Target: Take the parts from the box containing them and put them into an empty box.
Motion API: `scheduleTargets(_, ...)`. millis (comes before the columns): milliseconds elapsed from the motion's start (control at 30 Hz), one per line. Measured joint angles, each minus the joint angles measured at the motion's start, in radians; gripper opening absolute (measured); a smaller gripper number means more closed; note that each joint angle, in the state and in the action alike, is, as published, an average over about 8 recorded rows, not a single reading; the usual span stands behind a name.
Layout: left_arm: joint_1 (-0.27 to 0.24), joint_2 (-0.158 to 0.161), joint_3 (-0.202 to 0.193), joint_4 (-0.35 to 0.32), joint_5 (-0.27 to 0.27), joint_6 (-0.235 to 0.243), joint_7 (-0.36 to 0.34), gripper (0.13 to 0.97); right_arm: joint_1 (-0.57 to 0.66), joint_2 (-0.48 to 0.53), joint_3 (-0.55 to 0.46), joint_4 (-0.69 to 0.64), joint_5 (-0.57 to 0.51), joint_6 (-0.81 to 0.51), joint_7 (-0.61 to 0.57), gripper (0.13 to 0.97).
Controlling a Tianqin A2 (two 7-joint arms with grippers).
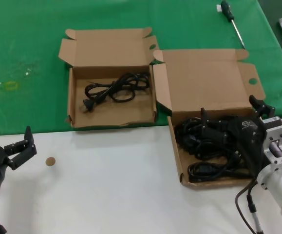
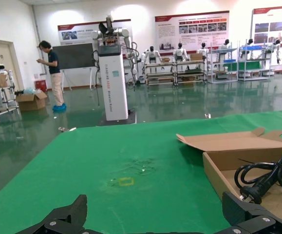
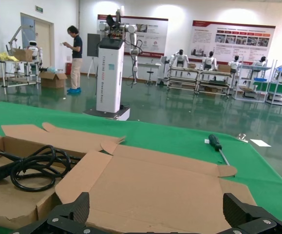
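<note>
The wider brown box (image 1: 180, 163) at the right holds a pile of black power cords (image 1: 204, 141); its broad lid (image 1: 204, 78) (image 3: 160, 185) lies open behind it. My right gripper (image 1: 230, 113) (image 3: 156, 207) hovers over that pile, open, with nothing between its fingers. To the left, the narrower box (image 1: 71, 97) (image 2: 218, 175) (image 3: 4, 204) has one looped cord (image 1: 114, 90) (image 2: 272, 175) (image 3: 31, 168) lying in it. My left gripper (image 1: 29, 142) (image 2: 155, 209) is open and empty, low over the white table at the near left, apart from both boxes.
A black-handled screwdriver (image 1: 233, 22) (image 3: 218, 148) lies on the green cloth behind the wider box. A small brown disc (image 1: 49, 161) sits on the white table near my left gripper. The cloth carries a yellowish mark (image 1: 9, 86) (image 2: 126, 181) at the left.
</note>
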Motion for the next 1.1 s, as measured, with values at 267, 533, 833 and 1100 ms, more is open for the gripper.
scheduleTargets(267, 0.0, 0.0, 0.0, 0.0, 0.0, 0.0, 0.0, 0.966, 0.0, 0.0, 0.0, 0.0, 0.0, 0.0, 0.0, 0.966)
scheduleTargets(533, 0.0, 0.0, 0.0, 0.0, 0.0, 0.0, 0.0, 0.966, 0.0, 0.0, 0.0, 0.0, 0.0, 0.0, 0.0, 0.966)
scheduleTargets(833, 0.0, 0.0, 0.0, 0.0, 0.0, 0.0, 0.0, 0.966, 0.0, 0.0, 0.0, 0.0, 0.0, 0.0, 0.0, 0.966)
scheduleTargets(1100, 0.0, 0.0, 0.0, 0.0, 0.0, 0.0, 0.0, 0.966, 0.0, 0.0, 0.0, 0.0, 0.0, 0.0, 0.0, 0.966)
